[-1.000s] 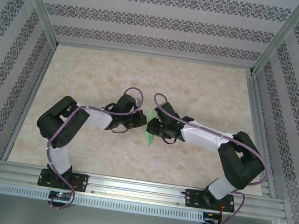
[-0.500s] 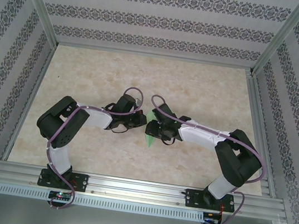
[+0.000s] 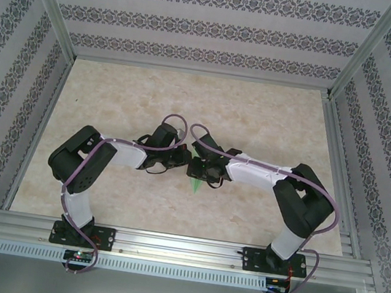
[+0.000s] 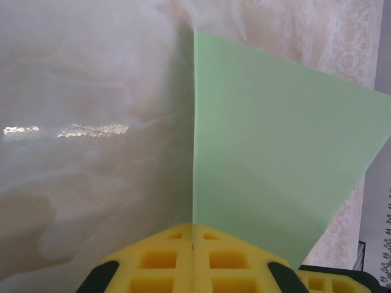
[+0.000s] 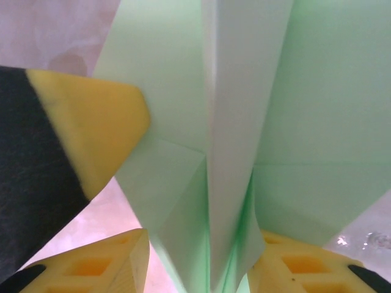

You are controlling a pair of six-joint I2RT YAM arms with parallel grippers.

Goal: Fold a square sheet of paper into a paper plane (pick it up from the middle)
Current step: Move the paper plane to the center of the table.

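The left arm has not shifted over the last second. Its left gripper (image 3: pixel 181 160) stays low over the middle of the table (image 3: pixel 258 119), pointing right. Just right of it, the green paper (image 3: pixel 195 185) has shrunk in the overhead view from a clear strip to a small tip poking out toward the near side. That is because the right arm has pushed leftward and the right gripper (image 3: pixel 194 168) now sits over most of the paper, nose to nose with the left one. I judge this to be a fold in progress: one side holds the paper while the other closes in to work a crease. The plane is partly made, not finished.

In the left wrist view, the left gripper's yellow fingertips (image 4: pixel 171 244) are pressed together on the paper's near edge. A flat green flap spreads away from them to the right.

In the right wrist view, the right gripper's fingers (image 5: pixel 98 268) stand apart on either side of a raised, layered ridge of paper. Bare table shows between one finger and the fold, so it is not clamped. One of the left gripper's fingers rests against the paper at the left of that view.
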